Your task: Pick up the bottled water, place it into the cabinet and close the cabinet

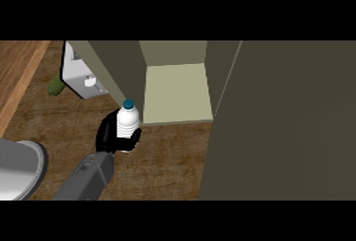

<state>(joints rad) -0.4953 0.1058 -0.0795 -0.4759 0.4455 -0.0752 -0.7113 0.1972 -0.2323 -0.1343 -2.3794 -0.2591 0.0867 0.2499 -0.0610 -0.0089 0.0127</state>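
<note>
The bottled water [127,118], white and ribbed with a blue cap, stands upright with my left hand [111,135] curled round its lower part. It is just left of the front left corner of the olive cabinet [118,70]. The cabinet's pale inner shelf [177,92] lies bare to the right of the bottle. The big olive panel [285,122] filling the right side looks like the open cabinet door. My grey forearm [87,179] comes up from the lower left. The right hand shows nowhere.
A white appliance [78,75] stands behind the cabinet's left wall, with a green item [55,85] beside it. A grey rounded object [17,169] sits at the lower left edge. A lighter wooden strip [17,70] runs along the far left of the brown floor [167,160].
</note>
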